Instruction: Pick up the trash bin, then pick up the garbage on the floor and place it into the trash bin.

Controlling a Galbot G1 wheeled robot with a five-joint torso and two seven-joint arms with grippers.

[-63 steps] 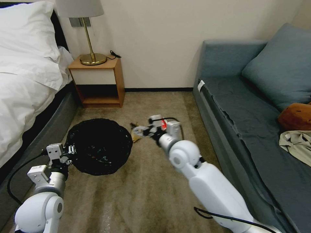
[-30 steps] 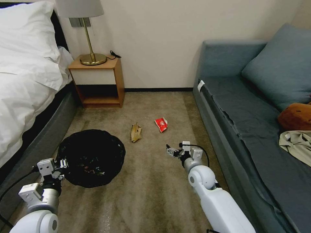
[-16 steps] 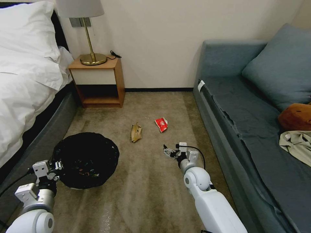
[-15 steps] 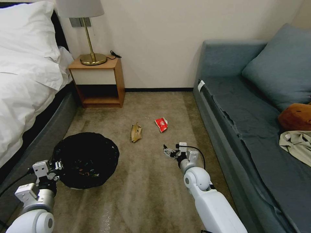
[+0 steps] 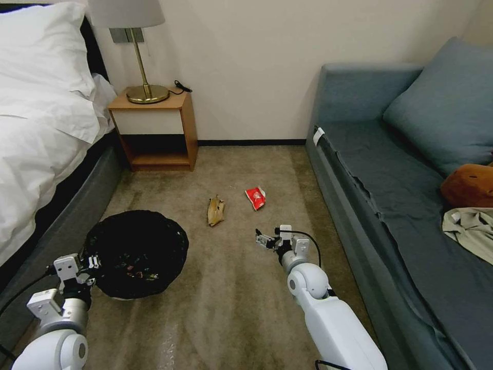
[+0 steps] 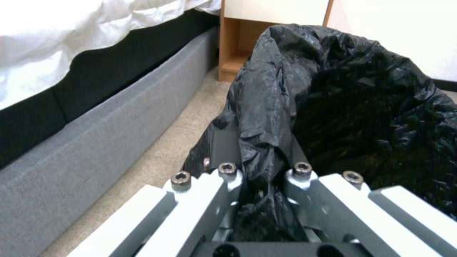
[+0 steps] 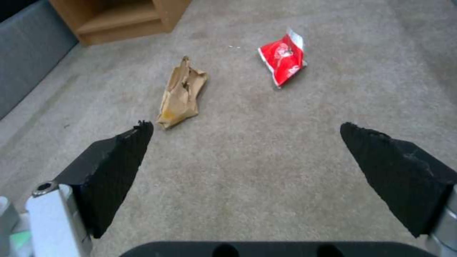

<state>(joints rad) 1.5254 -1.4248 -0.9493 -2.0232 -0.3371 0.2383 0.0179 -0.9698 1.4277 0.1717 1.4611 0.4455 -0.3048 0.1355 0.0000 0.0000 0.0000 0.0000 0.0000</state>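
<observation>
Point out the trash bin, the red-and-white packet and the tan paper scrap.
trash bin (image 5: 134, 253), head view, black liner inside.
red-and-white packet (image 7: 282, 59), right wrist view, red middle.
tan paper scrap (image 7: 181, 93), right wrist view, crumpled centre.

Trash bin (image 5: 134, 253) contents too small to identify.

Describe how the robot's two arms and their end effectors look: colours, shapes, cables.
Both arms have glossy white rounded shells with ball-like joints and grey metal wrist sections. A thin black cable loops along each forearm. The left end effector has pale grey ribbed fingers fastened with dark hex screws. The right end effector carries black, wedge-shaped, rough-textured pads on silver mounts.
</observation>
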